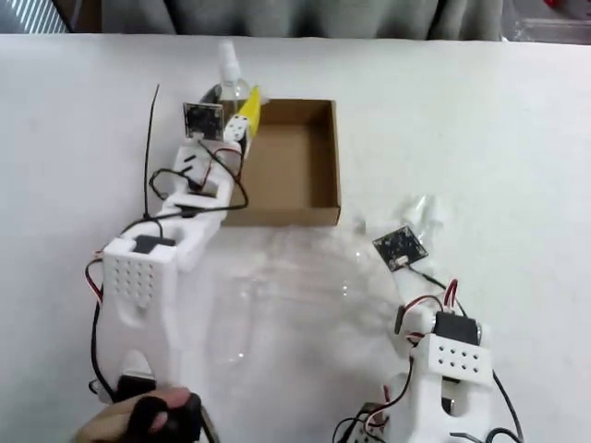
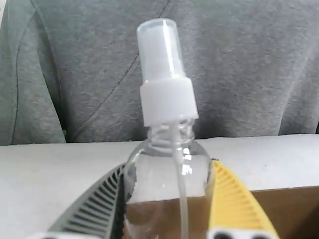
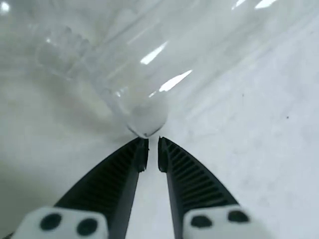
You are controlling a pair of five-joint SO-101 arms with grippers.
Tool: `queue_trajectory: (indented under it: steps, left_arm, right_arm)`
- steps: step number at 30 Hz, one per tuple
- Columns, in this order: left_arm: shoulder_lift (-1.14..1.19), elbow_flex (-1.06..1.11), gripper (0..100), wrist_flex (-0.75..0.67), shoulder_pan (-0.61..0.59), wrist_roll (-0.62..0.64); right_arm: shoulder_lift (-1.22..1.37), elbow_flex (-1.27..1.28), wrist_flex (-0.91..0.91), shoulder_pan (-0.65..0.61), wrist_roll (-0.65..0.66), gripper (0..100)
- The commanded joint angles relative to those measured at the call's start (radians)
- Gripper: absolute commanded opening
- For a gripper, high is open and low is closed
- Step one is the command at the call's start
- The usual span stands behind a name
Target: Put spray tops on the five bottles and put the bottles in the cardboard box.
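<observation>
A clear bottle with a white spray top stands upright in my left gripper, whose grey and yellow fingers are shut on its body. From above, this bottle is at the far left corner of the open cardboard box, just inside its wall. My right gripper is low over the table to the right of the box, its black fingers shut with nothing between them. Just past their tips lies a clear bottle.
Several clear bottles lie on the white table in front of the box, hard to make out. The right arm's base sits near the front edge. The box wall is just behind the held bottle.
</observation>
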Motion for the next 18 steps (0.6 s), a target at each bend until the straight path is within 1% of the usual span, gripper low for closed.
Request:
queue_trajectory:
  steps: [1, 6, 9, 11, 13, 18]
  left_arm:
    - [-0.016, -0.054, 2, 0.031, -0.002, 0.002]
    - [-0.015, -0.052, 3, 0.031, -0.004, 0.002]
    - [-0.018, -0.043, 11, 0.035, -0.007, 0.008]
    - [-0.022, -0.043, 17, 0.094, -0.007, 0.008]
    - [-0.022, -0.043, 22, 0.13, -0.004, 0.008]
    - [-0.025, -0.025, 23, 0.133, -0.005, 0.009]
  right_arm:
    - [-0.012, 0.015, -0.016, 0.005, 0.02, 2.3]
    - [-0.012, 0.017, -0.016, 0.002, 0.02, 2.3]
    - [-0.012, 0.017, -0.018, 0.002, 0.02, 2.3]
    - [-0.012, 0.018, -0.027, 0.002, 0.02, 2.3]
    - [-0.012, 0.018, -0.028, 0.002, 0.02, 2.3]
    - [-0.012, 0.018, -0.03, 0.002, 0.02, 2.4]
